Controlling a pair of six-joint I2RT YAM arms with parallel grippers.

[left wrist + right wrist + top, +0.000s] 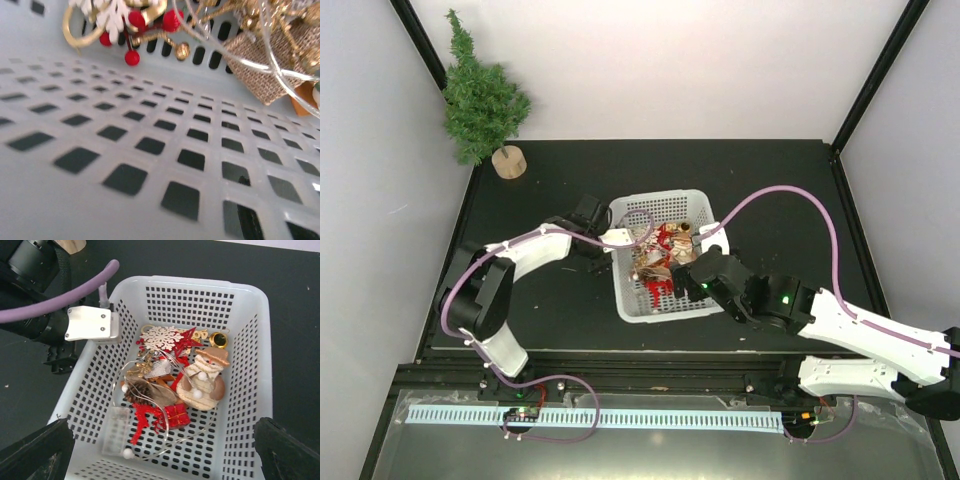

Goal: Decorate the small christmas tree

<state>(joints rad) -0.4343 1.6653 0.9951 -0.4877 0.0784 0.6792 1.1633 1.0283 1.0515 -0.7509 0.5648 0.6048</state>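
Observation:
The small christmas tree (pixel 480 95) stands on its wooden disc (pixel 508 161) at the table's far left corner, far from both arms. A white basket (pixel 660 196) in the middle holds ornaments: a snowman (pixel 204 380), a white snowflake (pixel 161 337), a red gift box (pixel 175 415), a pine cone (pixel 137 390) and a gold bell (pixel 218 339). My right gripper (pixel 160 455) hovers open over the basket's right side, holding nothing. My left gripper (pixel 612 238) sits at the basket's left wall. Its own view shows the perforated basket (pixel 150 125), red berries (pixel 132 57) and burlap (pixel 260 65), no fingers.
A thin wire light string with a clear battery box (pixel 116 430) loops over the ornaments. The left arm's purple cable (pixel 75 295) and white wrist block (pixel 92 324) overhang the basket's left rim. Black frame posts and white walls enclose the table.

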